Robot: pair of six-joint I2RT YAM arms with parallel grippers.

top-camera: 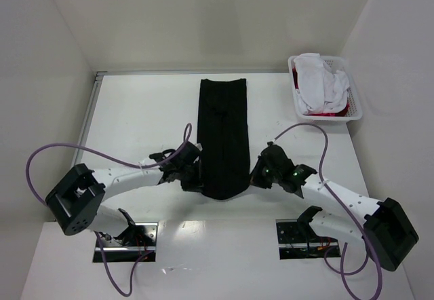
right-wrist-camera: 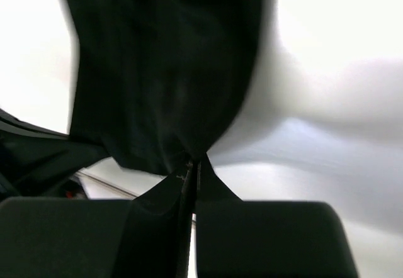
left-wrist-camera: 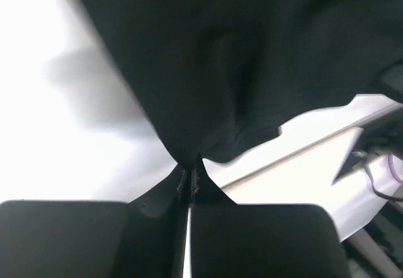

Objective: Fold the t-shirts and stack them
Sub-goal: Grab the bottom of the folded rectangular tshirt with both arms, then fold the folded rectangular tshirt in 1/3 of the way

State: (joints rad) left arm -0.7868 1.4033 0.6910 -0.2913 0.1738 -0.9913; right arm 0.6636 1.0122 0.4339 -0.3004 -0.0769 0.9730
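The table (top-camera: 135, 110) was a flat white top with a matte finish. A pale metal strip (top-camera: 90, 113) ran along its left edge and turned at the far left corner to follow the far edge. A basket (top-camera: 295, 91) of white plastic lattice, rectangular and open at the top, stood in the far right corner, its long sides roughly parallel to the right edge. It sat upright on the top, close to the right edge. Plain white panels enclosed the table on three sides: the left wall (top-camera: 41, 76), the far wall (top-camera: 217, 22) and the right wall (top-camera: 400, 76).
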